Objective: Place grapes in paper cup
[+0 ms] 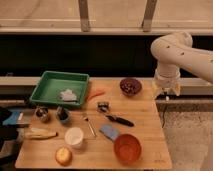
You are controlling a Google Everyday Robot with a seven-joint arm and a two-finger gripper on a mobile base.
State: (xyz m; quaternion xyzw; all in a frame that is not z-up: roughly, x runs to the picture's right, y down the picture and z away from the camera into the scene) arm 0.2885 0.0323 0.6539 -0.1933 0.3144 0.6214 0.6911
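Note:
The grapes (130, 87) show as dark reddish berries lying in a purple bowl (130, 80) at the back right of the wooden table (145, 130). Near the front left stands the paper cup (74, 137), white and upright. My gripper (166, 93) hangs from the white arm (172, 55) over the table's right edge, to the right of the purple bowl and apart from it. Its fingers point down, open, with nothing between them.
A green tray (50, 82) holding a white item is at the back left, an orange carrot-like piece (95, 93) beside it. Two small dark metal cups (42, 114), a banana (40, 133), a round yellow fruit (63, 156), an orange bowl (127, 148), a blue sponge (109, 132) and a black-handled tool (120, 120) lie around.

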